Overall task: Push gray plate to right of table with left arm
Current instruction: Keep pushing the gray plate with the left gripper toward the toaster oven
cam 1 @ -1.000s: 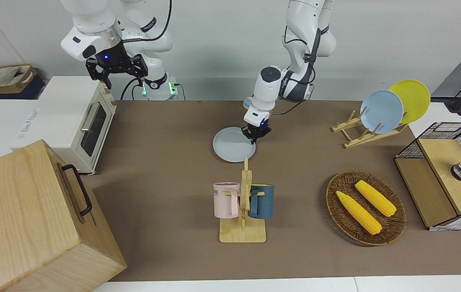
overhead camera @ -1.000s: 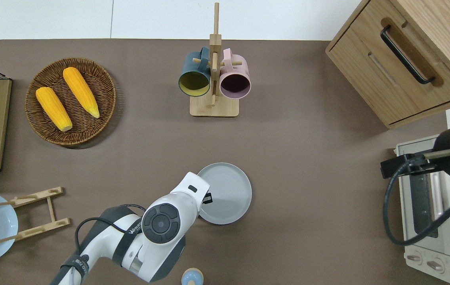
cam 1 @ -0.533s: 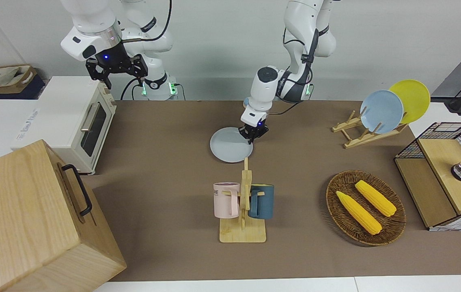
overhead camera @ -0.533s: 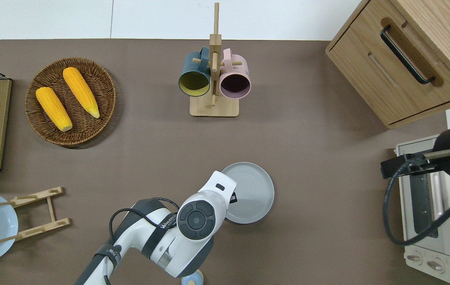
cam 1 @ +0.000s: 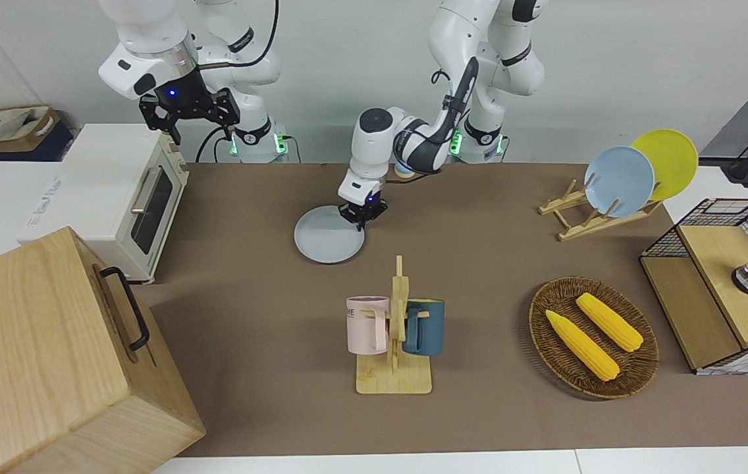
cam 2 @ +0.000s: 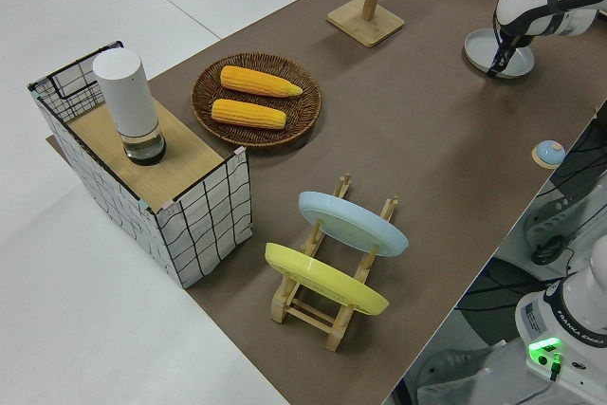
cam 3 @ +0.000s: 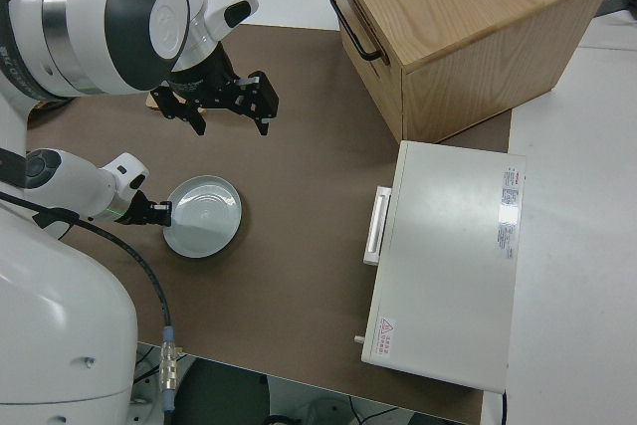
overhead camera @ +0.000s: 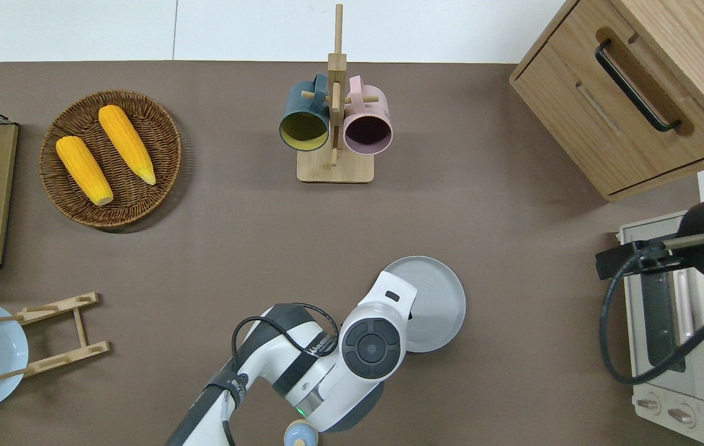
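The gray plate [cam 1: 326, 238] lies flat on the brown table [cam 1: 249, 309], nearer to the robots than the mug rack. It also shows in the overhead view [overhead camera: 435, 296], the left side view [cam 2: 501, 45] and the right side view [cam 3: 204, 216]. My left gripper [cam 1: 361, 217] points down at the plate's rim on the side toward the left arm's end, and touches it. Its wrist hides it in the overhead view. My right gripper [cam 1: 188, 116] is parked, with its jaws spread wide and empty.
A wooden mug rack [cam 1: 394, 342] holds a pink and a dark blue mug. A toaster oven [cam 1: 130, 197] and a wooden drawer box [cam 1: 51, 355] stand at the right arm's end. A corn basket [cam 1: 592, 337], a plate rack [cam 1: 601, 214] and a wire basket [cam 1: 723, 283] stand at the left arm's end.
My left gripper has swept toward the right arm's end of the table, sliding the gray plate along with it. The right arm has not moved.
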